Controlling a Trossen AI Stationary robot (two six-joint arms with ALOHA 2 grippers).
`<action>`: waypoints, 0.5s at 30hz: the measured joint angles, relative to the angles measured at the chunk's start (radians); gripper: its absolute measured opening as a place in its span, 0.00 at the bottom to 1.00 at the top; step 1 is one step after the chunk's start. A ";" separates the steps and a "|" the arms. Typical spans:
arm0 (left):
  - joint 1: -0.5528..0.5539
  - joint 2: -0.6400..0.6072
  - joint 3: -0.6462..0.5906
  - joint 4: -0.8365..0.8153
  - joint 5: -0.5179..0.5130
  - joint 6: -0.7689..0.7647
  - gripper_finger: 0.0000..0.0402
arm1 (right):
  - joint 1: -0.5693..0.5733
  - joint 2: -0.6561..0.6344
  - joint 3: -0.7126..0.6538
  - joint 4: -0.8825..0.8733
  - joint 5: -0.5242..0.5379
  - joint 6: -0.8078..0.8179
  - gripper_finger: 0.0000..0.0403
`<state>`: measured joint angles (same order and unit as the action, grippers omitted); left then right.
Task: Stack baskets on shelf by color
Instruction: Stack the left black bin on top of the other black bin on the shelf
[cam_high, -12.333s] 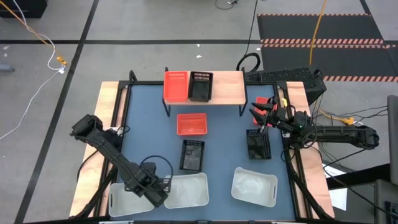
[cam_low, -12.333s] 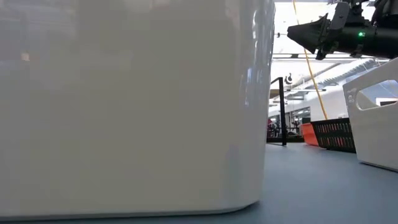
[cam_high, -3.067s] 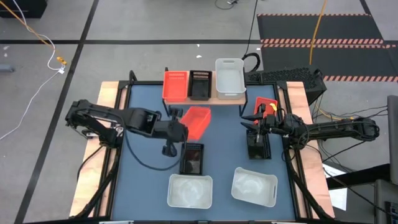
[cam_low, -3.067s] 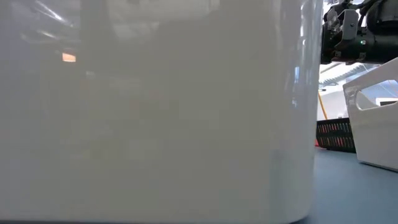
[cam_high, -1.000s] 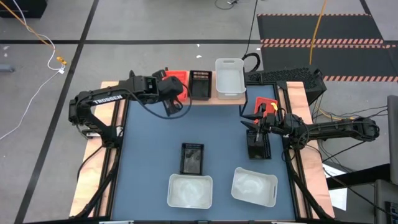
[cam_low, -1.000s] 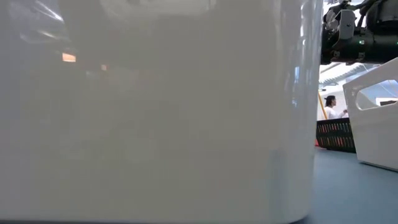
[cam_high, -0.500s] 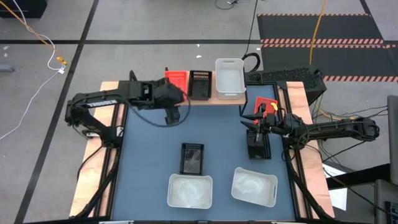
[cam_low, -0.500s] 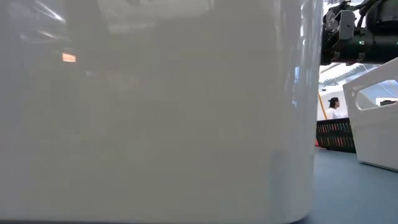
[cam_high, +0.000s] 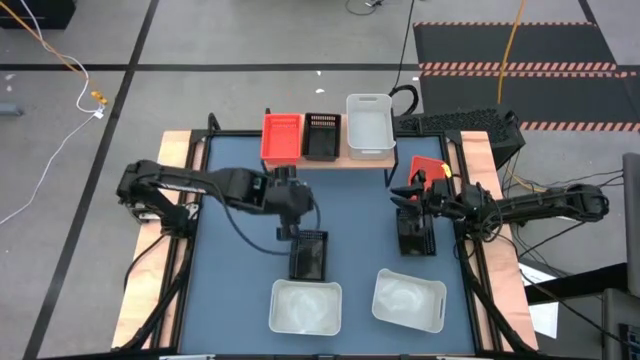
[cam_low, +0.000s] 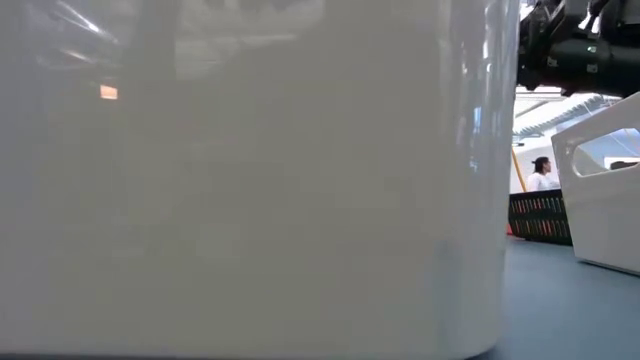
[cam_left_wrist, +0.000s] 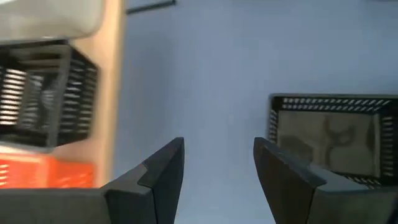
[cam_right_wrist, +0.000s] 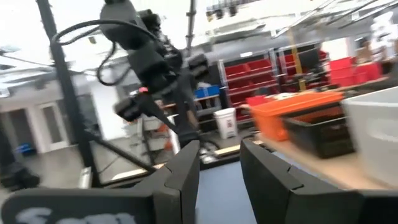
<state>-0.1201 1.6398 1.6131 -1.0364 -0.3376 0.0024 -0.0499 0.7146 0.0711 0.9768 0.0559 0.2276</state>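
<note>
So at this point the left gripper (cam_high: 290, 232) was hanging empty, jaws spread, over the blue tabletop (cam_high: 360, 225) just beside the loose black slotted plastic basket (cam_high: 308, 253), which looked like its next pick. I'd guess it needed to drop down, straddle one wall of that basket, close and carry it over to the low light-wood shelf (cam_high: 375, 155).

On the shelf sat a shallow red plastic basket (cam_high: 282, 137) (possibly more than one nested, can't tell from above), a black slotted one (cam_high: 322, 136) and a deep translucent white bin (cam_high: 368, 125), side by side.

Off the shelf I counted two black, two white (cam_high: 305, 306) and one red (cam_high: 426, 168).

The right gripper (cam_high: 415, 198) hovered with fingers apart over the other black basket (cam_high: 416, 235), holding nothing.
</note>
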 joint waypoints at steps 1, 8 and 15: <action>-0.006 0.017 0.000 -0.001 0.001 -0.006 0.49 | 0.018 0.011 0.000 0.009 0.002 0.000 0.27; -0.027 0.126 -0.001 -0.001 0.000 -0.001 0.49 | 0.162 0.135 0.024 0.014 0.203 -0.014 0.27; -0.025 0.213 -0.001 0.078 0.006 0.026 0.49 | 0.236 0.273 0.072 0.020 0.322 -0.031 0.27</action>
<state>-0.1455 1.8525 1.6123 -0.9583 -0.3316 0.0283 0.1860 0.9874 0.1431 0.9967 0.3781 0.1970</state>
